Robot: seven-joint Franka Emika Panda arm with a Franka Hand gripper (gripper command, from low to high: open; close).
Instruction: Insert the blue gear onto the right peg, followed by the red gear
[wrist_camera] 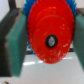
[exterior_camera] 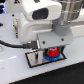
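The big white robot arm (exterior_camera: pixel 47 15) reaches down from the top of the exterior view. Its wrist points straight down at the table (exterior_camera: pixel 15 62). The claw (exterior_camera: pixel 50 50) hangs low over a grey plate with a black edge (exterior_camera: pixel 34 58).

There is one red gear (exterior_camera: pixel 51 52). It sits right under the claw, between the two fingers. In the wrist view the red gear (wrist_camera: pixel 49 34) fills the middle of the picture, and its dark centre hole faces the camera. A green finger pad (wrist_camera: pixel 17 42) stands on one side of it, and the edge of the other finger (wrist_camera: pixel 79 40) shows on the far side. The pads look very close to the gear's teeth, but the picture is too blurry to say if they squeeze it or have let go. So I cannot tell if the claw holds the gear.

There is one blue gear (exterior_camera: pixel 50 58). It lies flat under the red gear, on the right part of the plate in the exterior view. Only its blue rim peeks out. In the wrist view a bit of blue (wrist_camera: pixel 30 44) shows behind the red gear.

The pegs are hidden by the gears and the claw, so I cannot count them.

A black cable (exterior_camera: pixel 12 45) runs across the table on the exterior view's left.
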